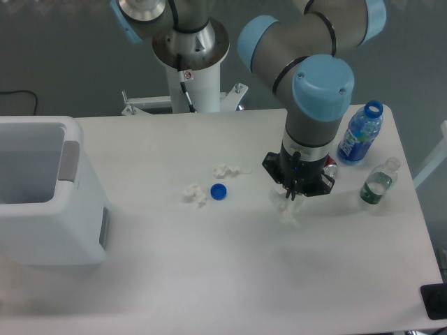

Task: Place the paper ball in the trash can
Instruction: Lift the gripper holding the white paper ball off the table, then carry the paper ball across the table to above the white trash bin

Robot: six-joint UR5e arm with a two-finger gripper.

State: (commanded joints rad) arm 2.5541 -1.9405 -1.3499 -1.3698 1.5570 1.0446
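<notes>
The large white boxy plastic trash can (42, 192) is cut off by the left picture edge. The black two-finger hand (292, 196) points down, fingertips hard to make out; whether it is clenched, I cannot tell. From its fingertips, above the worktop, hangs the small white wrinkly paper ball (287, 210), elongated, faint against the pale surface.

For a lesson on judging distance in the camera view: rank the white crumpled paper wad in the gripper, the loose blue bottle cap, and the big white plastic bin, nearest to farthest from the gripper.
1. White crumpled paper wad, held in the gripper.
2. Loose blue bottle cap, mid-table, toward the bin.
3. Big white plastic bin, far side at the table's edge.
</notes>
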